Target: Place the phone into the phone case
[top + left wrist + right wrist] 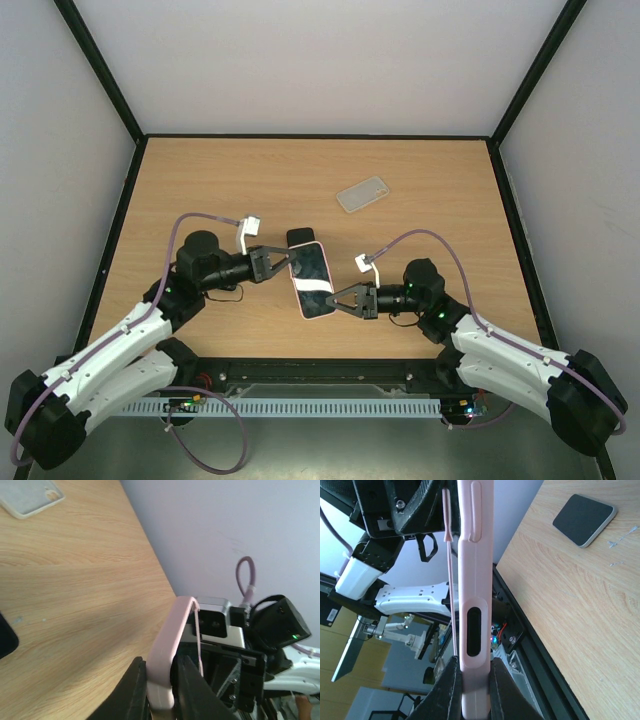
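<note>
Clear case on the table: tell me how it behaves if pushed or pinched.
The clear case looks like a thin, empty translucent shell, so it is probably light and may flex under a pinch. Lying flat on the smooth wood table, it would likely slide rather than tip or roll.

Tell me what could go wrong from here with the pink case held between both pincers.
1. The left pincer and right pincer each pinch only one end of the pink case, which is held roughly flat. An uneven pull could twist it or let it slip out.
2. The black phone lies on the table right beside the left pincer. A swing or a dropped case might knock it.
</note>
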